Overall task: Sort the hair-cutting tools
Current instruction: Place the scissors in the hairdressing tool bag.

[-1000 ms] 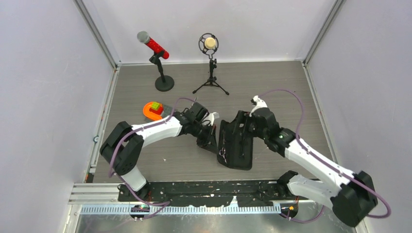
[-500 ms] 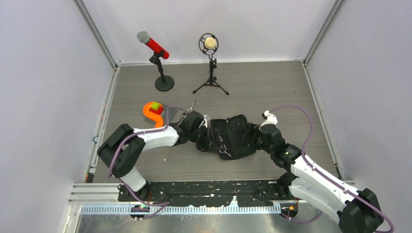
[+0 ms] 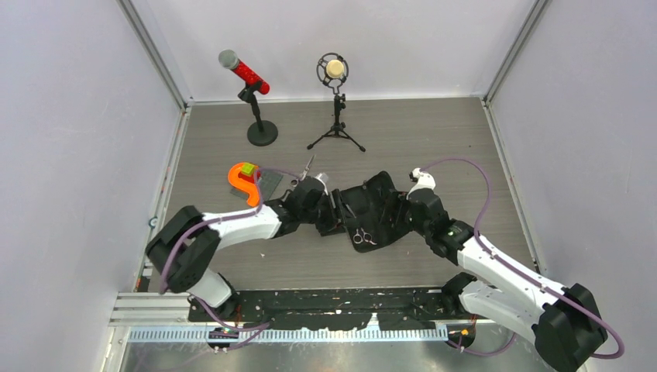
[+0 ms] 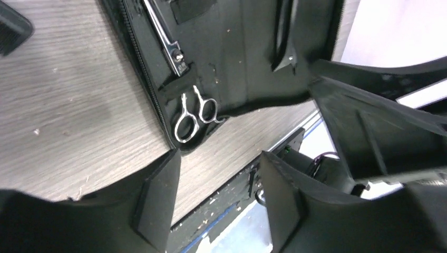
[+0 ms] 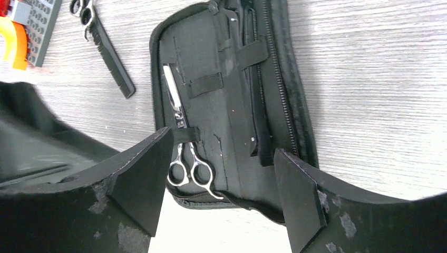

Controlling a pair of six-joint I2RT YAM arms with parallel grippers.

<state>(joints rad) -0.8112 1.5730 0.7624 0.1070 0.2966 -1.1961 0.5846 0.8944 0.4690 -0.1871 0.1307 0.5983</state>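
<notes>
1. Scissors [image 5: 182, 153], one slim silver pair, lie inside the open black zip case [image 5: 221, 79]. Their blade is tucked under an elastic strap [image 5: 205, 84] and their ring handles point to the case's near end. We judge that the strap is there to stop them sliding, so this pair looks already sorted.
2. Deeper in the case, nearer its zip spine, a thin black piece [image 5: 254, 113] sits under another strap. We take it for a hair clip but cannot be sure.
3. Outside the case, on the counter [image 5: 369, 79] on the side toward the left arm, lies a narrow black comb [image 5: 110, 55]. A second pair of scissors [image 5: 83, 11] lies at the comb's far end. Both are loose, so we judge they are not yet sorted.
4. The left tool [image 4: 219, 197] hangs just off the case corner where the ring handles lie. Its fingers are spread and it is released, with nothing held between them.
5. The right tool [image 5: 219, 192] hangs over that same near end of the case from the other side. Its fingers are wide apart and it grasps nothing. We cannot tell whether either tool touches the case.
6. With the case lying flat and open and both tools free, we judge the loose comb the natural next pick.
</notes>
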